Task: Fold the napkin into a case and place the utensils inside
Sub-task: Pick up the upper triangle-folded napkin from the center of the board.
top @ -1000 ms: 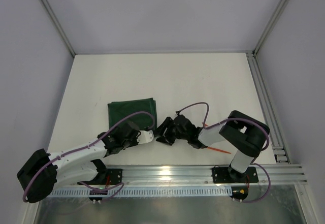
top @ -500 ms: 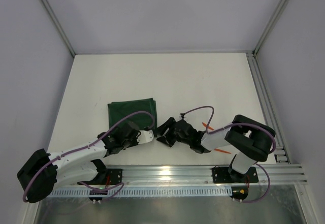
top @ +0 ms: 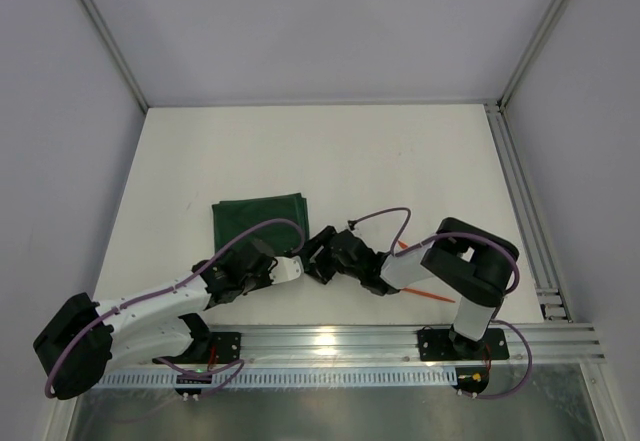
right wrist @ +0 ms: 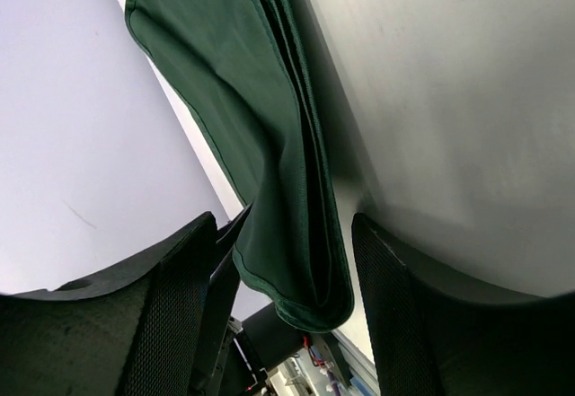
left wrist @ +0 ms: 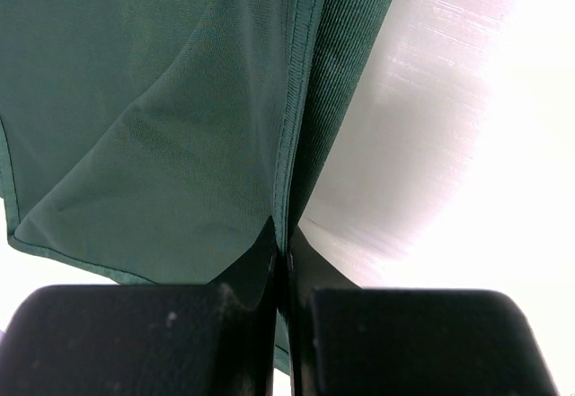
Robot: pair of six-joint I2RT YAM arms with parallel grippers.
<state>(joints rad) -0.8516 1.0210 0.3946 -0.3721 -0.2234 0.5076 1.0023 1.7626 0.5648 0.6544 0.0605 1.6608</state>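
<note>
One folded napkin [top: 258,223] from above, flat and dark green; orange utensils [top: 432,292] well off to its right. Left wrist view: left gripper [left wrist: 284,250] pinched tight on the napkin's hem. Right wrist view: right gripper [right wrist: 286,239] wide apart, standing either side of the napkin's folded edge. Likely soft, light and floppy; best grabbed by hems or corners.

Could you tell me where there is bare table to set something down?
Bare: the far half of the table, between the napkin and the back wall, and the strip left of the napkin. Crowded: the front, where the left gripper and right gripper meet at the napkin's near right corner, and the utensils lie by the right arm.
</note>
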